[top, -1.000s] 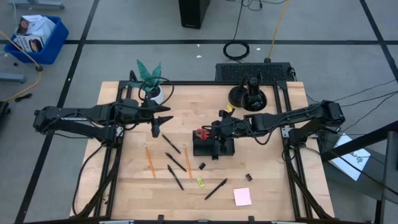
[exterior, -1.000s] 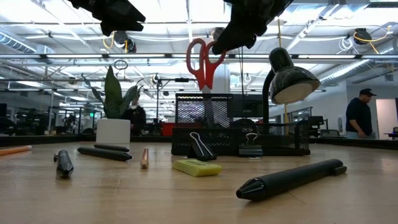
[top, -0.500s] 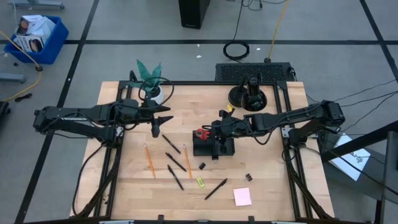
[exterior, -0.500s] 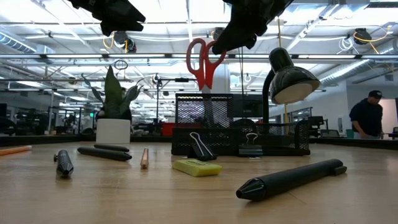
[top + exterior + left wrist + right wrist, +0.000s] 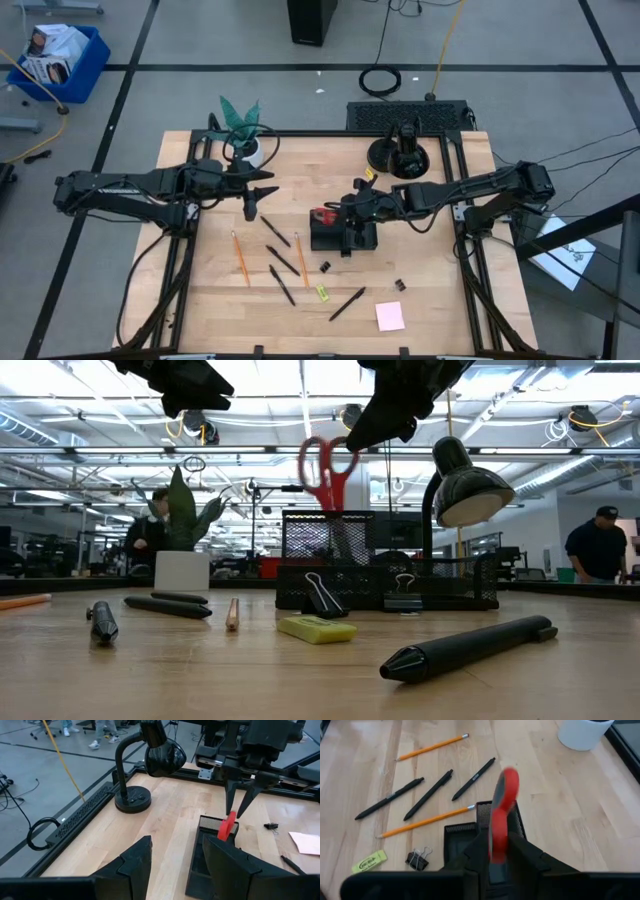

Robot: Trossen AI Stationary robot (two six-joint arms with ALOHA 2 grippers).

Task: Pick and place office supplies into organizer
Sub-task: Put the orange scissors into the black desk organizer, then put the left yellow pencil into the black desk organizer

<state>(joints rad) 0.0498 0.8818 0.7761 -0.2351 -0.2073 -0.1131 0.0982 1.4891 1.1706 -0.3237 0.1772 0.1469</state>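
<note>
The red-handled scissors (image 5: 325, 465) stand upright with their blades down in the tall mesh cell of the black organizer (image 5: 345, 238) at the table's middle. They are blurred in the low view and in the right wrist view (image 5: 500, 815). My right gripper (image 5: 237, 815) hangs just above the handles and is slightly open, with one finger on either side of the red handle. My left gripper (image 5: 255, 195) hovers open over the far left of the table, near the plant, with nothing between its fingers.
On the table to the left of and in front of the organizer lie two orange pencils (image 5: 240, 258), several black pens (image 5: 283, 260), black clips (image 5: 325, 267), a yellow-green piece (image 5: 322, 293) and a pink sticky pad (image 5: 390, 316). A potted plant (image 5: 243, 135) and a black desk lamp (image 5: 400, 150) stand at the far edge.
My right gripper has opened a little and let go of the scissors. Their red handles have sunk slightly and swung toward the table's left. The blades have stayed in the organizer's mesh cell.
</note>
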